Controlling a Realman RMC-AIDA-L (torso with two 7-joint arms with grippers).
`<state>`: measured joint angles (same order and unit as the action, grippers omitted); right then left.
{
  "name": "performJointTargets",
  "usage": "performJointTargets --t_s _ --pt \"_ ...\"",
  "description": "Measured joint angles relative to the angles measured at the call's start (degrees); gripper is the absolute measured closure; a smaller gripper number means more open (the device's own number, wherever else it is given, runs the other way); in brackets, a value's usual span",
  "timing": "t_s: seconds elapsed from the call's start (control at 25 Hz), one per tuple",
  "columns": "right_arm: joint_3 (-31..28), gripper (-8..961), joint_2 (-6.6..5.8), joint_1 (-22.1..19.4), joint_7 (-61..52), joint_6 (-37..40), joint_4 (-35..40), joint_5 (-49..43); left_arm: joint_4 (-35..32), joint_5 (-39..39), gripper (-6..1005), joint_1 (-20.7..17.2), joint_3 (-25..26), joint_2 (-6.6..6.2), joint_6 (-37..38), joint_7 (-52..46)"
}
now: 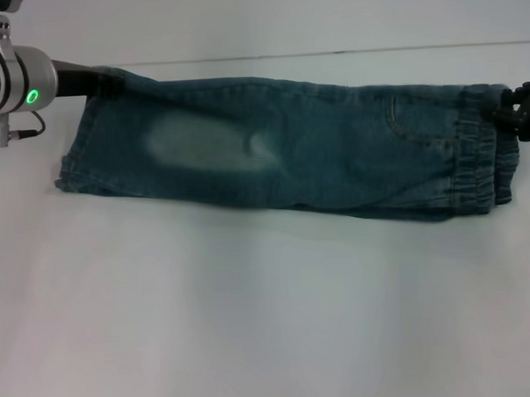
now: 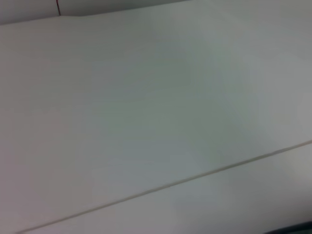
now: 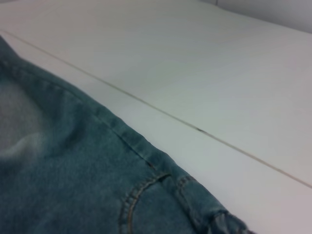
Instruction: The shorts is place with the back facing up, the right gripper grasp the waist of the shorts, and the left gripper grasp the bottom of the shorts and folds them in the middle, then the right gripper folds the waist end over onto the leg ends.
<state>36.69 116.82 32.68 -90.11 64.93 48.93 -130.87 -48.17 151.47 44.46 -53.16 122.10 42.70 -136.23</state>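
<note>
The blue denim shorts [image 1: 289,149] lie across the white table, folded lengthwise into a long strip, with a front pocket [image 1: 420,121] showing near the waist. The leg ends point left and the elastic waistband [image 1: 478,150] points right. My left gripper [image 1: 102,82] is at the far top corner of the leg hems, shut on the denim there. At the right edge, my right gripper [image 1: 510,109] is shut on the top of the waistband. The right wrist view shows the shorts [image 3: 73,170] close up along their far edge. Only a sliver of the shorts appears in the left wrist view.
The white table [image 1: 253,322] stretches bare in front of the shorts. A thin seam [image 1: 329,53] runs across the tabletop just behind them, and the same seam [image 3: 204,134] shows in the right wrist view. A pale faded patch [image 1: 201,144] marks the leg.
</note>
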Motion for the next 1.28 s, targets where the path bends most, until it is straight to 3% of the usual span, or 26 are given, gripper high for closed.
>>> performJointTargets --t_s 0.16,0.36,0.48,0.68,1.0,1.28 --pt "0.4 642 -0.13 -0.1 0.3 1.3 0.0 0.1 0.1 0.0 718 -0.2 0.0 -0.20 0.9 -0.1" --pt "1.2 438 0.28 0.1 0.4 2.8 0.0 0.0 0.0 0.0 495 -1.0 0.0 -0.37 3.2 0.4" --pt "1.2 309 0.37 -0.2 0.4 3.7 0.5 0.2 -2.2 -1.7 428 -2.4 0.3 -0.37 5.7 2.1" --pt "0.4 204 0.40 -1.7 1.2 7.6 1.7 2.6 -7.2 -13.1 318 -6.1 0.4 0.12 12.8 11.0" --pt "-0.4 40 0.13 -7.4 6.1 14.1 2.3 11.1 -6.2 -29.7 61 -9.4 1.1 -1.12 26.7 24.2" --pt "-2.9 23 1.56 -11.9 12.0 17.6 1.9 14.6 -5.2 -31.5 63 -9.9 2.0 -1.20 37.0 29.6"
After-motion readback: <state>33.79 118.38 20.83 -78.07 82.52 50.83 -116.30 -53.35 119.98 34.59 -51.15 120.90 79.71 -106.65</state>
